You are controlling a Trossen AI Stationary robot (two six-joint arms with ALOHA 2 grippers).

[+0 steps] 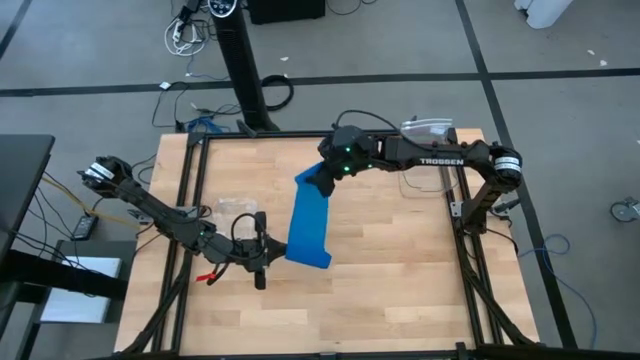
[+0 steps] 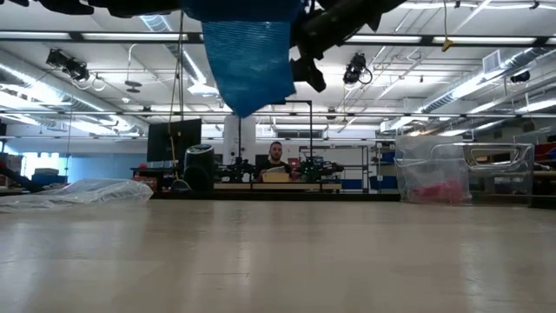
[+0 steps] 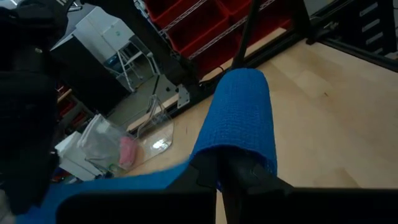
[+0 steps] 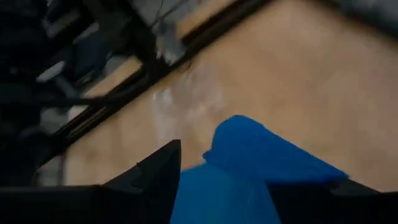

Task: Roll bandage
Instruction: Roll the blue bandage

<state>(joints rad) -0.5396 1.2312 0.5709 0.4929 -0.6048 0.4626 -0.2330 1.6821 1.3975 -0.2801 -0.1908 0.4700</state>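
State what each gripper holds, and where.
The blue fabric bandage hangs stretched between them: its upper end lies over a finger of the part-open right gripper, left gripper clamps its lower end.

Both arms were dark, nearly black, built of slender tubular links joined by chunkier rounded joint housings. The right arm (image 1: 430, 155) carried white "TROSSEN" lettering along its forearm link, and a small green light glowed on the housing near its wrist. A silvery ringed joint showed at its shoulder end. The left arm (image 1: 160, 212) had a similar pale, ringed joint at its base and small red details near its wrist. The fingers (image 4: 152, 174) were flat, black and tapered.
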